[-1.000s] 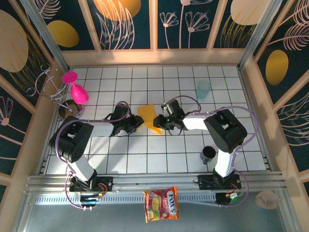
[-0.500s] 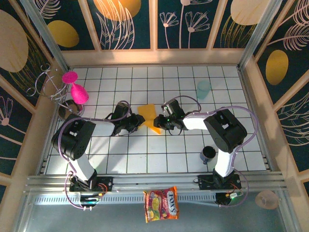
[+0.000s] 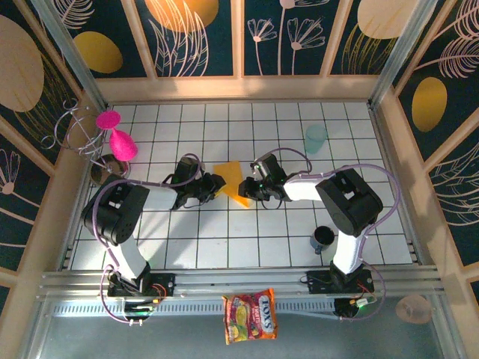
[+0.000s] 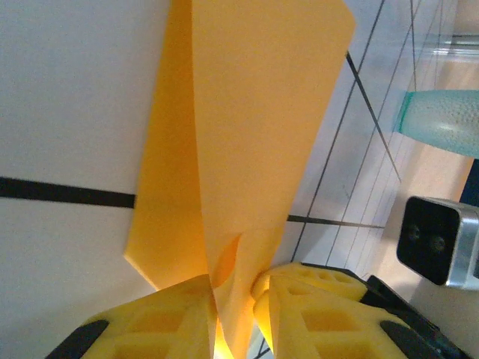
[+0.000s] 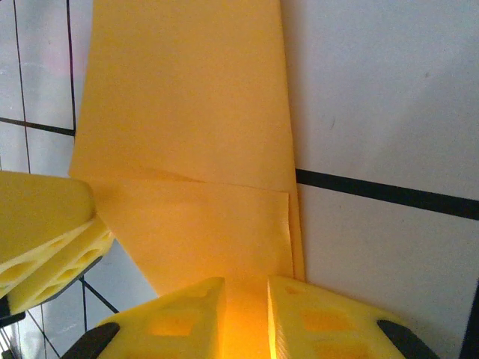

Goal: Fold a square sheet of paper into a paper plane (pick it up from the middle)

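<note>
The square sheet of paper (image 3: 231,180), orange-yellow and folded over on itself with a pointed near end, is between the two arms at mid-table. My left gripper (image 3: 216,184) is part open at its left edge; in the left wrist view the paper (image 4: 247,142) rises as a creased, upright fold from between the yellow fingers (image 4: 165,321). My right gripper (image 3: 246,187) is part open at the right edge. In the right wrist view the paper (image 5: 187,112) lies flat with an overlapping flap, between my gripper's parted fingers; the left arm's fingers (image 5: 45,224) show beside it.
A teal cup (image 3: 315,137) stands at the back right and a dark cup (image 3: 323,238) at the front right. A wire rack (image 3: 75,133) with a pink glass (image 3: 121,143) is at the left wall. A snack packet (image 3: 251,315) lies in front of the rail.
The left gripper has crept slightly right and away from me. The right gripper has stayed put, and neither has the paper pinched.
</note>
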### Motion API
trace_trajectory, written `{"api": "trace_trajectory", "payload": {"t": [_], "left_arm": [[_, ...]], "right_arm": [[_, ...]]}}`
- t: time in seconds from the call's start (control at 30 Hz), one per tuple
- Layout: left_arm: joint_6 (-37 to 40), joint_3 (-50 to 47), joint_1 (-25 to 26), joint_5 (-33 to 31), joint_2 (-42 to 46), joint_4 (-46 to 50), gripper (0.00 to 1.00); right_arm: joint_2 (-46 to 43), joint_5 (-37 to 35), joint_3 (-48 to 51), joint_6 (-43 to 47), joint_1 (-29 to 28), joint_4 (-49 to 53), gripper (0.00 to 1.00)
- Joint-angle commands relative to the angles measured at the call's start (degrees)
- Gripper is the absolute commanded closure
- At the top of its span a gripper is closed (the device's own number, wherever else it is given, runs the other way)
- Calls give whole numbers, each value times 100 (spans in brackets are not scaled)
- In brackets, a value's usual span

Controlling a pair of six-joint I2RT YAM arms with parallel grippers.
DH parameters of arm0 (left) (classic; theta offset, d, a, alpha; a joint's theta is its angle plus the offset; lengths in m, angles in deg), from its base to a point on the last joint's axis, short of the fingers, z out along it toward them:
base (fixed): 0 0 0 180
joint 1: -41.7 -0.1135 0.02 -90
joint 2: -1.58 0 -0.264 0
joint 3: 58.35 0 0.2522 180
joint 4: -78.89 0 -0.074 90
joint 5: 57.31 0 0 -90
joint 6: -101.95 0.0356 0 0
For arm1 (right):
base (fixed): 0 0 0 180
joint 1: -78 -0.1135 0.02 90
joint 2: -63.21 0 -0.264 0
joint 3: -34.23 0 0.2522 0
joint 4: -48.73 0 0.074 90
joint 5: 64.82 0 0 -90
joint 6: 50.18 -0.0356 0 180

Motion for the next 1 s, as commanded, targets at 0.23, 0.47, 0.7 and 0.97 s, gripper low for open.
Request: {"api": "trace_trajectory", "payload": {"t": [0.23, 0.47, 0.7, 0.97], "left_arm": [[629, 631, -120, 205, -409, 519, 77], [888, 821, -157, 175, -504, 863, 87], [761, 778, -157, -181, -110, 992, 100], [308, 738, -74, -616, 299, 1017, 100]], "right_arm": [[81, -229, 64, 156, 82, 189, 77], [31, -255, 69, 238, 102, 170, 77], [-787, -767, 51, 919, 30, 104, 64], [-1204, -2845, 38, 2207, -953, 188, 59]]}}
